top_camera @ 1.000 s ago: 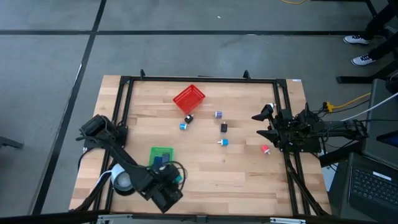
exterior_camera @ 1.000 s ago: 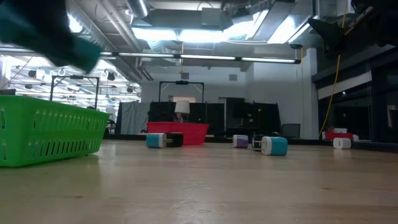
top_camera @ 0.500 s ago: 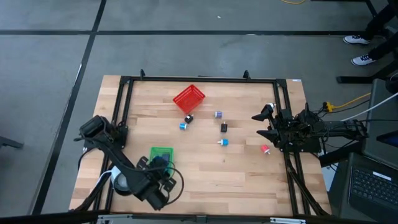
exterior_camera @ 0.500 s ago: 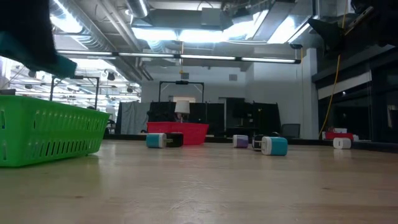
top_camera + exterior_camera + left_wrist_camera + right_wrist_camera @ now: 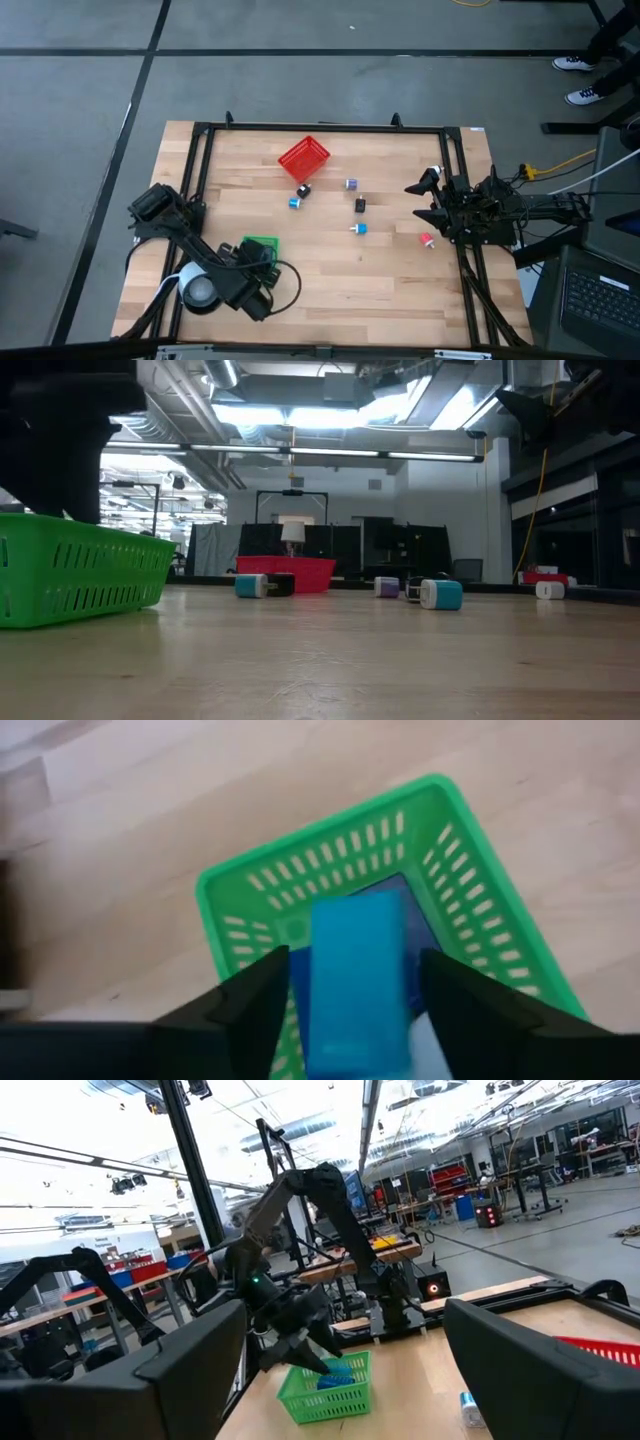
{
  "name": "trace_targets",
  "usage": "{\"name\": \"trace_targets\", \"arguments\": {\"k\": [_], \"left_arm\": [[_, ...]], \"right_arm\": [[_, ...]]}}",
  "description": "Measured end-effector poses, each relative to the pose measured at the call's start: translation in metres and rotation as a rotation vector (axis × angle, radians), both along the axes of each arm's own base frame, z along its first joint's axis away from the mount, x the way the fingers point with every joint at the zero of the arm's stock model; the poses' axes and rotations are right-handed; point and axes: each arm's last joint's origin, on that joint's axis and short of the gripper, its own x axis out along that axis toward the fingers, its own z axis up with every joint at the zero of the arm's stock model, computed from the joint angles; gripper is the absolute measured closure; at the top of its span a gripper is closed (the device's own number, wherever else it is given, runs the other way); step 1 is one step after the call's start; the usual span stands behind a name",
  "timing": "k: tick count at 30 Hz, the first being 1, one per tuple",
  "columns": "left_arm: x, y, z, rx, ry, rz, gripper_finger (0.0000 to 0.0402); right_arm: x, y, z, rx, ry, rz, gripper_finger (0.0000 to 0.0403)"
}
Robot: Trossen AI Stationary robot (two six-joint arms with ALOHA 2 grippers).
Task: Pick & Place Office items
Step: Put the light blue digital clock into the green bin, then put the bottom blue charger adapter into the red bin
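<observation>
our left gripper (image 5: 350,1010) is letting go of a blue block (image 5: 357,985) over the green basket (image 5: 235,885); it looks light, stiff, slippery.

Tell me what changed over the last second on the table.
The left gripper, which carried a blue block and is now letting it go, swung from the table's near edge toward the left side and now sits over the green basket. The right gripper stayed parked at the right edge, and the red basket and loose pieces did not move.

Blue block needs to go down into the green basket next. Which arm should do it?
Left. Its hand is already letting go of the blue block directly over the green basket. The right hand sits parked at the table's right edge.
</observation>
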Motion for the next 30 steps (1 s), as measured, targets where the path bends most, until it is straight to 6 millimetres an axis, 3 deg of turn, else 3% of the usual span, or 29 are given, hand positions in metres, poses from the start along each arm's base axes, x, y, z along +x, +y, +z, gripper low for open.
{"name": "trace_targets", "arguments": {"k": [4,9,19,30], "left_arm": [[0.002,0.0,0.002,0.023,-0.036,-0.006,0.0137],[0.006,-0.001,0.007,0.07,-0.112,-0.018,0.0126],[0.024,0.012,0.018,0.411,-0.566,-0.052,0.0128],[0.051,0.048,0.02,0.598,-0.417,-0.12,0.0128]], "right_arm": [[0.0,0.0,0.0,0.0,0.0,0.0,0.0058],[0.0,0.0,0.0,0.0,0.0,0.0,0.0058],[0.003,-0.007,-0.004,0.096,0.041,-0.236,0.0058],[0.017,-0.013,-0.013,0.037,0.14,-0.42,0.0058]]}}
